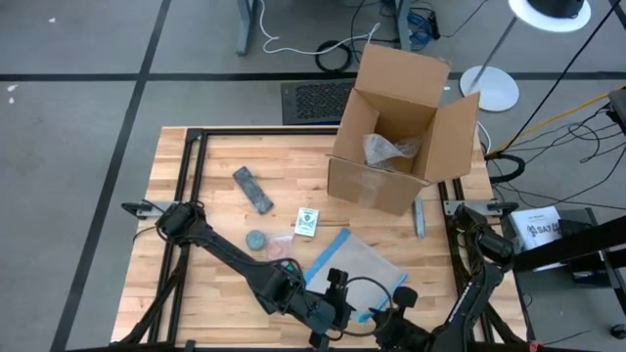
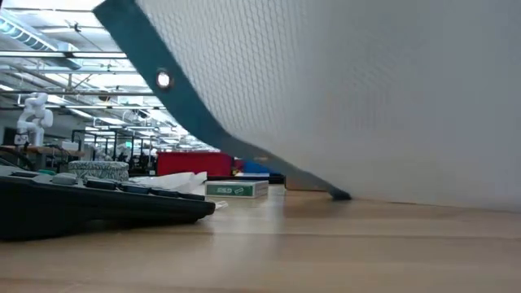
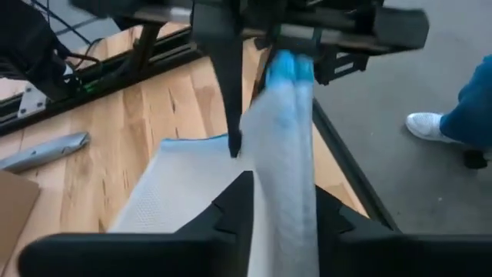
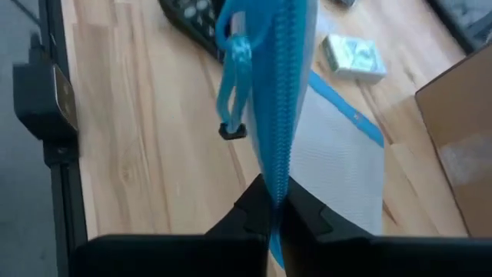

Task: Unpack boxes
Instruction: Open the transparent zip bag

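The box (image 1: 396, 132) sits open at the far right of the table (image 1: 210, 161), flaps up, with crumpled clear wrap (image 1: 389, 150) inside. You have a loose scatter between it and the arms: a dark remote (image 1: 252, 189) left of centre, a small green-and-white packet (image 1: 307, 221), a round grey roll (image 1: 256, 240), something pinkish (image 1: 283, 249) just beside that roll, and a grey pen-like tool (image 1: 419, 217) near the box's front corner. The white mesh pouch with blue edging (image 1: 354, 265) lies at the near middle, well apart from the box.

Both your arms reach low across the near edge and meet at the pouch's near end. Your right gripper (image 4: 274, 206) is pinched tight on the pouch's blue zipper edge, lifting it on end. Your left gripper (image 3: 283, 201) has its fingers on either side of the raised white fabric; you cannot tell whether they press it.

From table height, the lifted pouch blocks most of the view.
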Motion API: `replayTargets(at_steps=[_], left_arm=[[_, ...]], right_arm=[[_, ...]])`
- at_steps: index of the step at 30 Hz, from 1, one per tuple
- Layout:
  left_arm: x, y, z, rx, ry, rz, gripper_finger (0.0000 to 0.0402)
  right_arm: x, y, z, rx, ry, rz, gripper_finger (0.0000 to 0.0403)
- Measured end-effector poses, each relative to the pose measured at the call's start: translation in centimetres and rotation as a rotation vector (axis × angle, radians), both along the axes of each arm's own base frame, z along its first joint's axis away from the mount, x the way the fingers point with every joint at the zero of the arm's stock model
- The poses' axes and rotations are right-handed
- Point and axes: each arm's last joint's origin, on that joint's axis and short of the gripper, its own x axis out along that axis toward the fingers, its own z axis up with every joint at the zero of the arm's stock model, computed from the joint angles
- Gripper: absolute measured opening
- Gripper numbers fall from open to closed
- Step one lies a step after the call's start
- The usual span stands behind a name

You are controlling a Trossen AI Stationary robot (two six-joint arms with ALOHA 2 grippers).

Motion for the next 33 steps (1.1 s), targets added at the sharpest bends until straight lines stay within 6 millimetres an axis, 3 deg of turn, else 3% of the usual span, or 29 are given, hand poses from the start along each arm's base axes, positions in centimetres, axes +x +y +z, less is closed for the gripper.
replayTargets(at_steps=[7,13,33], left_arm=[[-0.5,0.0,1.6,0.044,0.033,-0.017,0.0117],[-0.9,0.2,1.0,0.047,0.105,0.01,0.0104],[-0.6,-0.1,1.3,0.014,0.059,0.009,0.0106]], right_arm=[[0.8,-0.3,0.7,0.021,0.071,0.018,0.0002],[0.9,-0.4,1.3,0.02,0.065,0.02,0.0002],[1.6,-0.6,1.2,0.044,0.086,0.018,0.0002]])
